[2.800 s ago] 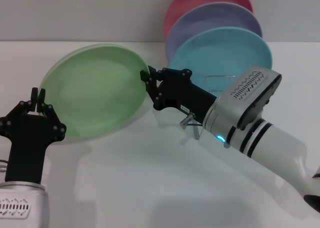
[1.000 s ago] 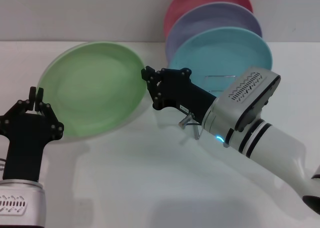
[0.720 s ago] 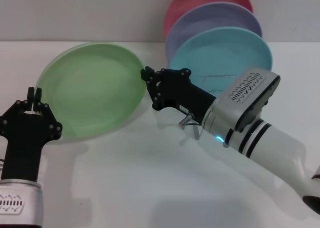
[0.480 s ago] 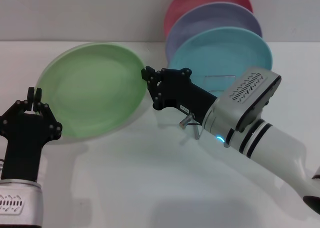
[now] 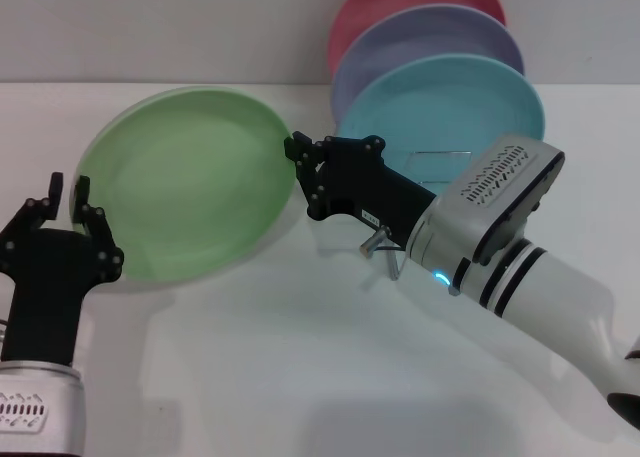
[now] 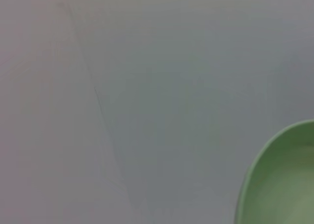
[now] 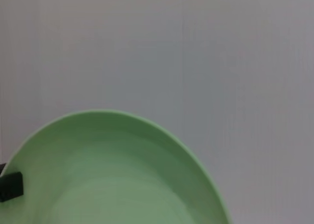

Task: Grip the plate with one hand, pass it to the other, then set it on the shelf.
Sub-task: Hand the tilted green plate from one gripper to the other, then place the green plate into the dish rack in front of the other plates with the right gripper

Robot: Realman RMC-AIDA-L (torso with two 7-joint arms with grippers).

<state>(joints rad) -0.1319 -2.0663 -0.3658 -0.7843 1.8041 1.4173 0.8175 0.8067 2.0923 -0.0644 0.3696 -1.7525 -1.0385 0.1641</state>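
Note:
The light-green plate point(image 5: 185, 182) is held tilted above the white table, left of the rack. My right gripper point(image 5: 298, 163), on the wrist with the blue light, is shut on the plate's right rim. My left gripper point(image 5: 68, 192) is open at the plate's left rim, its two fingers standing apart on either side of the edge. The plate's rim shows in the left wrist view point(image 6: 284, 185), and its face fills the lower part of the right wrist view point(image 7: 113, 175). The wire shelf point(image 5: 440, 155) stands behind my right arm, mostly hidden.
A turquoise plate point(image 5: 450, 102), a lavender plate point(image 5: 430, 39) and a pink plate point(image 5: 400, 2) stand upright in the rack at the back right. My right arm crosses the table in front of the rack. A grey wall runs behind.
My left gripper's fingers, shut on the plate's left rim before, have spread apart. The plate has shifted slightly right, held by the right gripper alone.

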